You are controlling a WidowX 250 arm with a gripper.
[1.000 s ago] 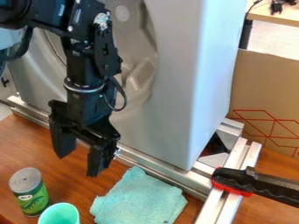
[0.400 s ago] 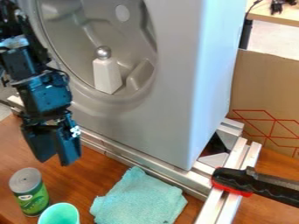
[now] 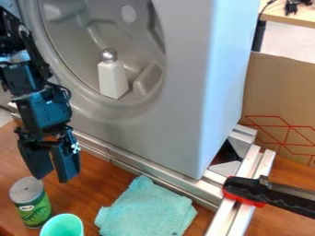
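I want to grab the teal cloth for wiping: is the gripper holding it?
No, the cloth lies on the wooden table, and the gripper hangs apart from it, near the green can.

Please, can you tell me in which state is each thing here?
Claw: partly open, empty, near the can
Can: upright, top closed
Cup: upright
Cloth: folded, a little wrinkled
White object: upright, silver ball on top
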